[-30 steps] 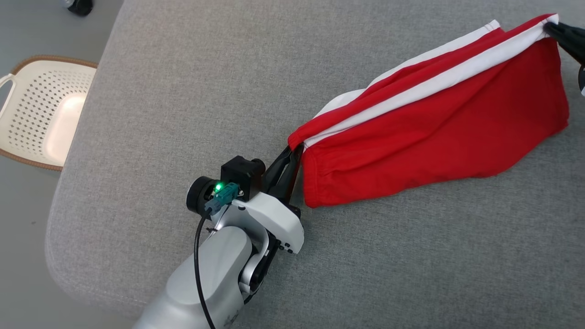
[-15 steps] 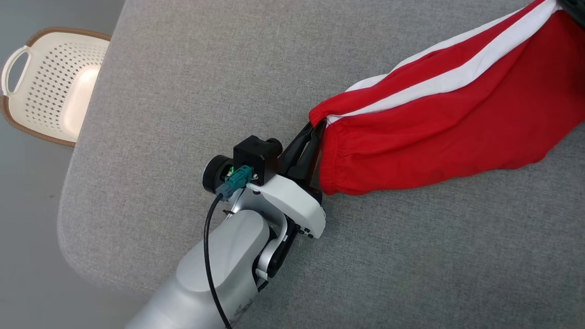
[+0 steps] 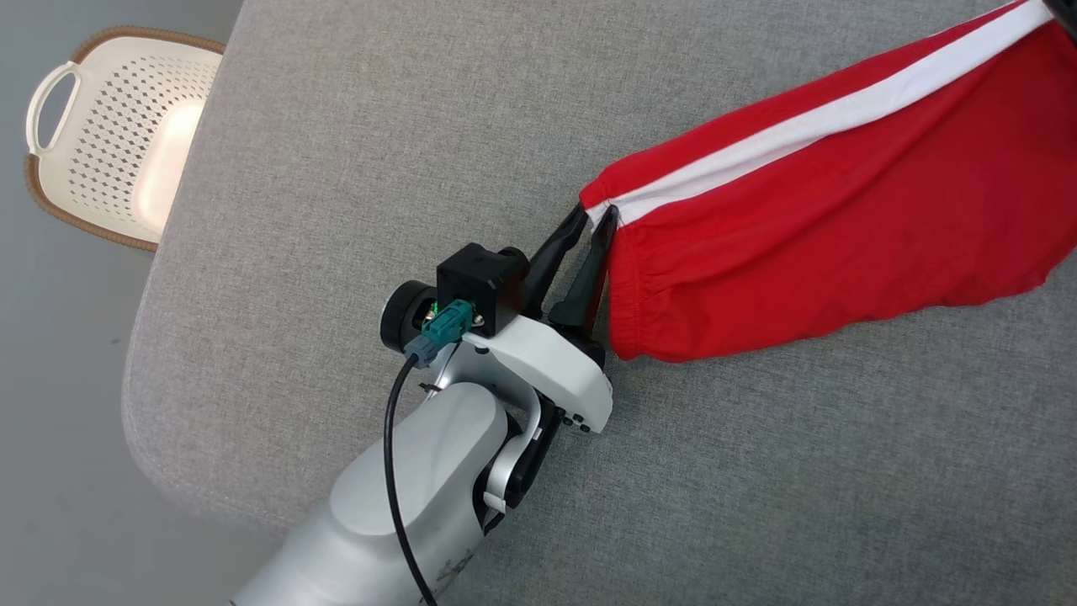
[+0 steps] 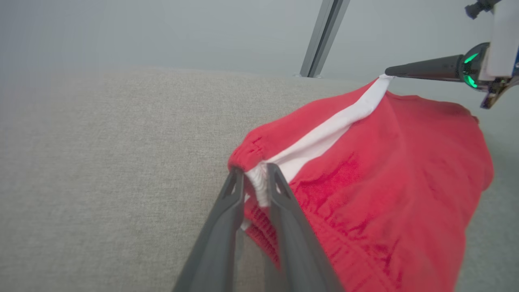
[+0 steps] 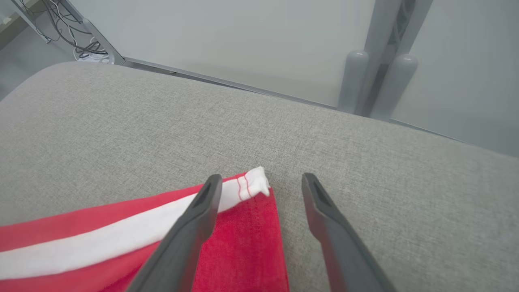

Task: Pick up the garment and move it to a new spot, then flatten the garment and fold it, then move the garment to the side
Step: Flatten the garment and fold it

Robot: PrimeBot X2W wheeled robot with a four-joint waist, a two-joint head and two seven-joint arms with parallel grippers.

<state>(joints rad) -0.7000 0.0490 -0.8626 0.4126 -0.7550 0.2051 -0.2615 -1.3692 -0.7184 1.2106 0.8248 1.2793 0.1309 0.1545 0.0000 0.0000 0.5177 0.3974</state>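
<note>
Left fingers (image 4: pixel 221 227): parted by a narrow gap, with the garment's (image 3: pixel 824 219) gathered edge between the tips. I cannot tell whether the pads press on it.
Right fingers (image 5: pixel 186 235): spread wide and released, with the garment's corner loose between them.
Left gripper (image 3: pixel 594 217): I have it low over the grey cushion (image 3: pixel 421 126), tips right at the bunched end of the cloth.
Right gripper (image 5: pixel 261 178): at the opposite end, with the garment's corner lying just beside 1 finger, down on the cushion.
Garment: red with 1 white stripe (image 4: pixel 324 134), drawn out long between the 2 grippers and resting on the cushion. The body is creased and sagging to one side, not flat.
Basket (image 3: pixel 92 143): white, on the floor off the cushion's corner, well apart from the cloth.
Step in hand: I judge this to be the set-down at the new spot, with the right end let go and the left end about to be.
Next move: I want the left gripper clear of the gathered edge without dragging it. Then both grippers go to the slack lower edge to pull the body flat before any fold.
Watch: the elastic end could catch on a finger and lift with it as I back away.
</note>
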